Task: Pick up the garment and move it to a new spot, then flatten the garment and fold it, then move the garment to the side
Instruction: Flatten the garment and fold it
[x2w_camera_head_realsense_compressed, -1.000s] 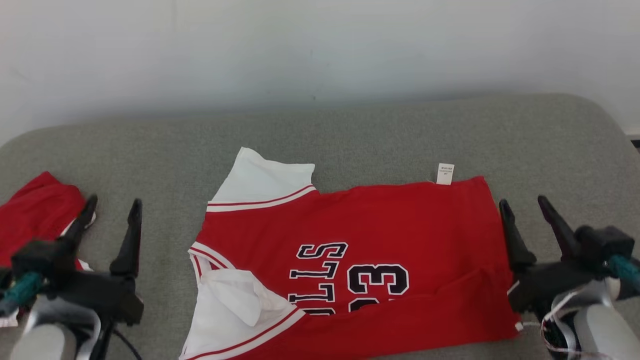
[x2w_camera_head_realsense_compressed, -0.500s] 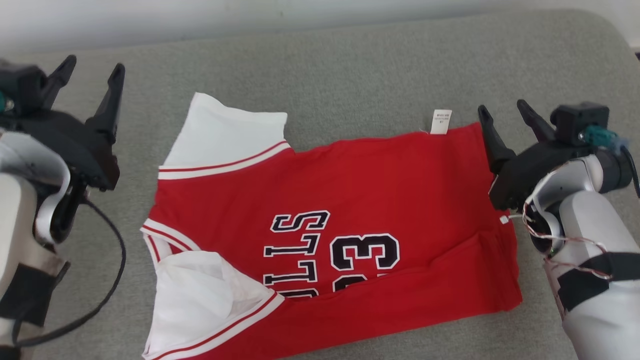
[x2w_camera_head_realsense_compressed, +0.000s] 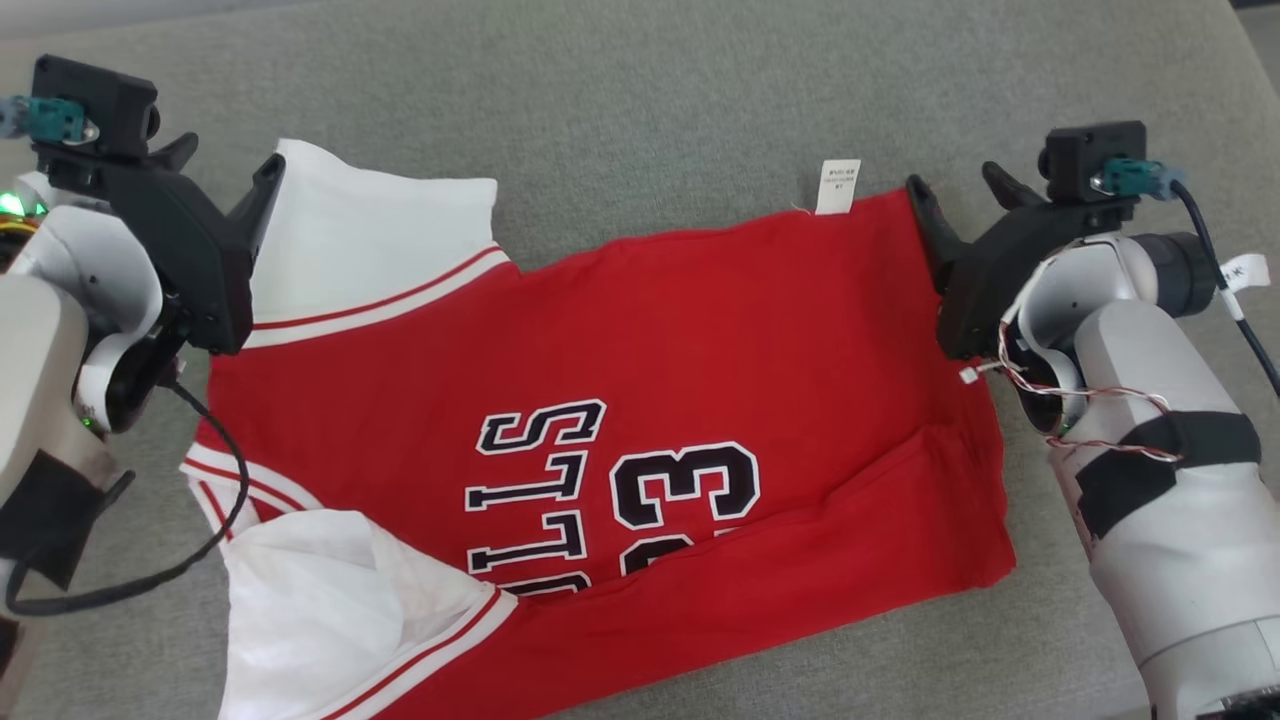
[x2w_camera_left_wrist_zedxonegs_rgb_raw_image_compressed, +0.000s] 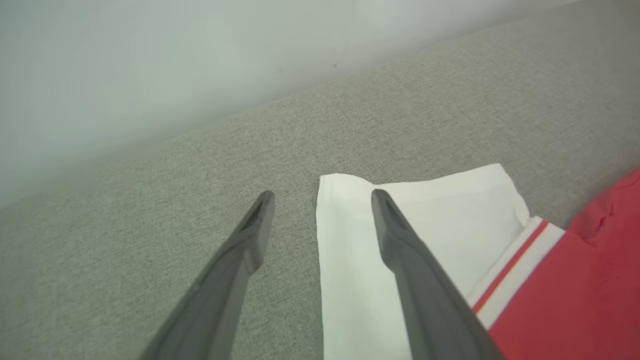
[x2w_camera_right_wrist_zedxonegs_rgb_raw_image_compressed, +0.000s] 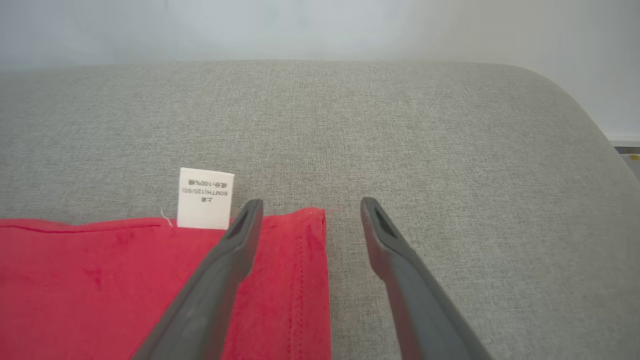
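A red jersey (x2w_camera_head_realsense_compressed: 640, 350) with white sleeves and black "23" lettering lies spread on the grey cushion (x2w_camera_head_realsense_compressed: 640, 90). My left gripper (x2w_camera_head_realsense_compressed: 228, 160) is open over the far white sleeve (x2w_camera_head_realsense_compressed: 380, 240). In the left wrist view, the left gripper (x2w_camera_left_wrist_zedxonegs_rgb_raw_image_compressed: 322, 194) straddles the sleeve's (x2w_camera_left_wrist_zedxonegs_rgb_raw_image_compressed: 440, 210) far corner edge. My right gripper (x2w_camera_head_realsense_compressed: 955, 180) is open at the jersey's far right hem corner, beside the white care label (x2w_camera_head_realsense_compressed: 838, 187). In the right wrist view, the right gripper (x2w_camera_right_wrist_zedxonegs_rgb_raw_image_compressed: 311, 201) straddles that red corner (x2w_camera_right_wrist_zedxonegs_rgb_raw_image_compressed: 300, 245) next to the label (x2w_camera_right_wrist_zedxonegs_rgb_raw_image_compressed: 205, 198). Nothing is held.
The near white sleeve (x2w_camera_head_realsense_compressed: 330, 590) lies crumpled at the lower left. A pale wall (x2w_camera_right_wrist_zedxonegs_rgb_raw_image_compressed: 320, 25) rises behind the cushion, whose rounded right edge (x2w_camera_right_wrist_zedxonegs_rgb_raw_image_compressed: 590, 115) drops off. A black cable (x2w_camera_head_realsense_compressed: 170, 570) hangs from my left arm.
The head camera has tilted down, so the picture shifted and the red cloth at the left left the view. Both arms have reached forward to the jersey's far corners, still open.
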